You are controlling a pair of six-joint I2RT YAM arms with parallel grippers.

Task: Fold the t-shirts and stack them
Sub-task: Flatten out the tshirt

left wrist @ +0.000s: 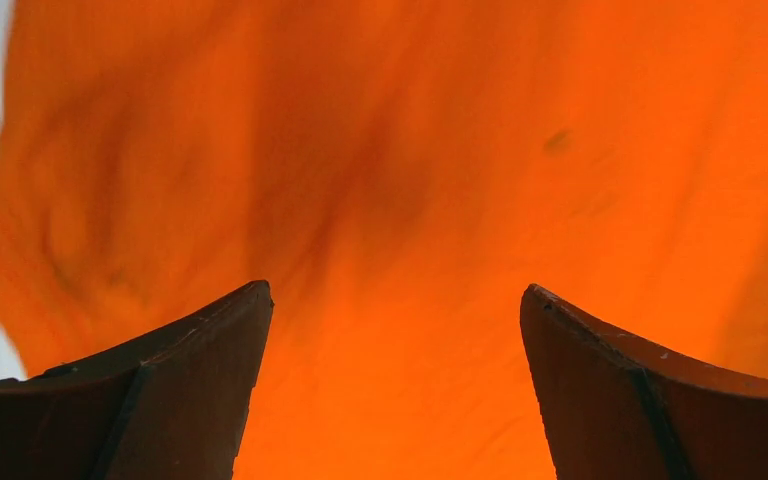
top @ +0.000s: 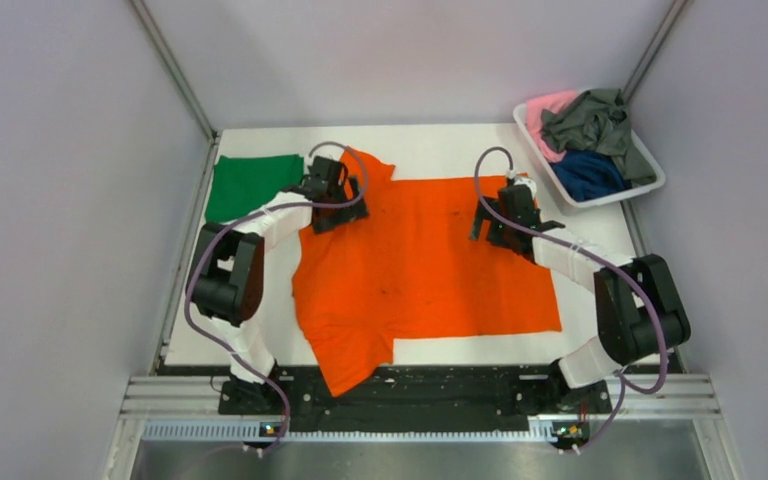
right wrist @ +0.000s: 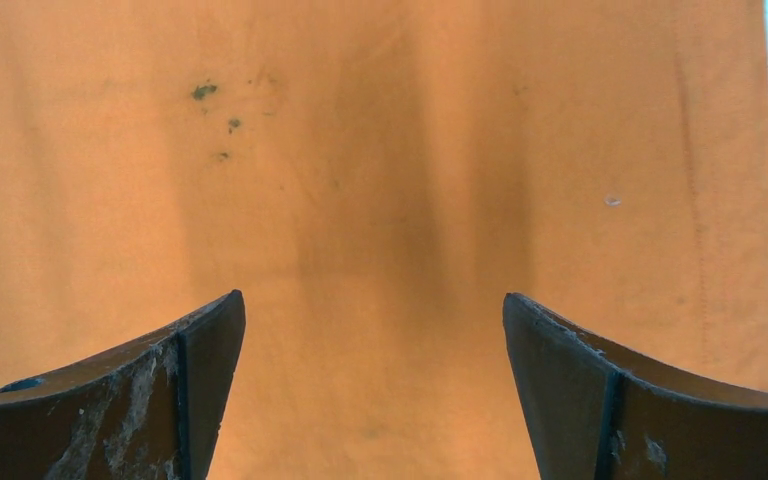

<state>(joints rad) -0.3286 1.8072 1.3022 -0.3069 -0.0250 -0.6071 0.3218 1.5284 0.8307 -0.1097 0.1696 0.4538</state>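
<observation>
We're looking down into a small, boxed-in cell. Pale lilac-grey panels close it off: the left wall (top: pixel 50 200), the far wall (top: pixel 400 60) and the right wall (top: pixel 740 120). Slim aluminium posts run up the far corners, one on the left (top: pixel 175 70) and one on the right (top: pixel 655 50). The white table (top: pixel 430 140) fills the floor of the cell. Along its near edge we see a ribbed aluminium rail (top: pixel 170 393) under a black base plate (top: pixel 440 390), then a dull metal sheet (top: pixel 420 460). The light is soft and even, with no hard shadows.

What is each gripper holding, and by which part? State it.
Nothing is held. The left gripper and right gripper are both open over the orange t-shirt, gripping no cloth.
</observation>
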